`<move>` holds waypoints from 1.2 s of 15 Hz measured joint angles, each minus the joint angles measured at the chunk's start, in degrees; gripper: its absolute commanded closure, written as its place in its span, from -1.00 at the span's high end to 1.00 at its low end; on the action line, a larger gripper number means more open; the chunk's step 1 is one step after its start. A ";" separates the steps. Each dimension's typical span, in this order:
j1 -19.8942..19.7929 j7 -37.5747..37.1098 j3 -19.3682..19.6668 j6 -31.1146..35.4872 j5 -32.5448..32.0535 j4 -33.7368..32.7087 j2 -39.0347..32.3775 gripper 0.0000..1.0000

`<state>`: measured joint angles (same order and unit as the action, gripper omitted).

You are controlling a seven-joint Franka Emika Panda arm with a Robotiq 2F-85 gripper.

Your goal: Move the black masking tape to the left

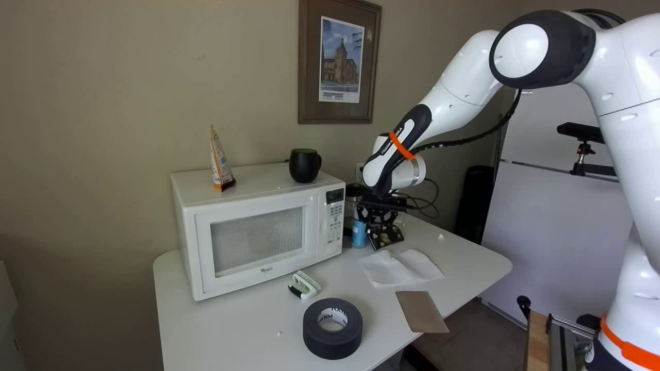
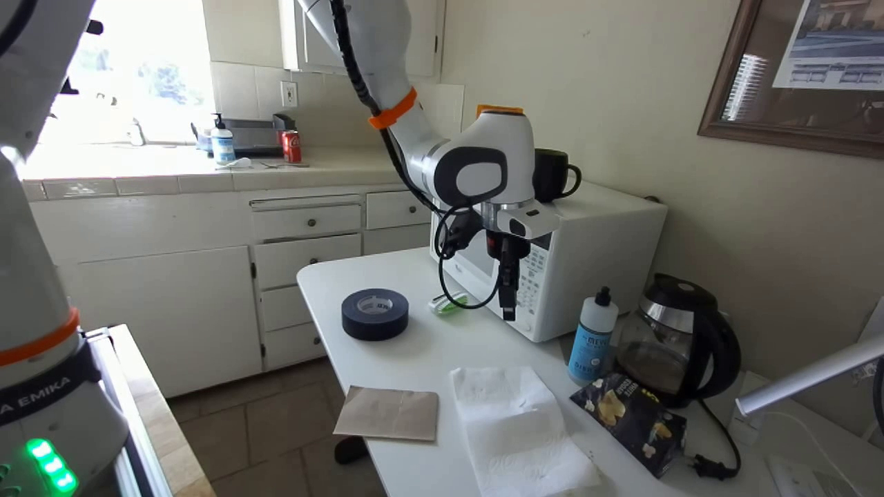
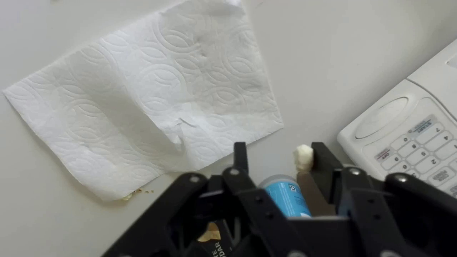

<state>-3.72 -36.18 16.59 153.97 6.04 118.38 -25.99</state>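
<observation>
The window (image 2: 148, 69) glares white with daylight

on white table (image 1: 221, 330), black tape (image 1: 332, 341), microwave (image 1: 260, 237)

– Look at that glossy white robot arm (image 1: 466, 98), all rounded curves.
– A black elbow (image 1: 576, 51) with a round white cap (image 1: 519, 50), a thick black cable (image 2: 353, 65), bright orange bands (image 2: 392, 110).
– The black collar (image 2: 52, 397) reads EMIKA in white; three green lights (image 2: 52, 464) below.
– And silver screws (image 3: 400, 177) on the black two-fingered gripper (image 3: 277, 153).
</observation>
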 measured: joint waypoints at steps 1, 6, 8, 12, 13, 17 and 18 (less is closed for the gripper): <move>0.07 -0.76 0.14 0.00 -0.02 0.03 -0.01 0.78; 1.25 -5.83 2.32 -0.36 -1.00 0.25 -0.04 1.00; 1.42 -7.33 2.96 -0.86 -1.31 0.44 -0.03 1.00; 1.49 -3.95 -0.50 -6.59 -1.21 1.52 2.07 1.00; 2.06 -3.04 -1.86 -8.65 -1.39 2.42 3.44 1.00; 6.63 -2.02 -6.41 -14.76 -5.49 7.89 10.90 1.00; 7.83 -2.04 -7.38 -15.55 -7.57 9.45 13.03 1.00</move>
<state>4.11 -38.22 9.21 138.42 -1.53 127.84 -12.96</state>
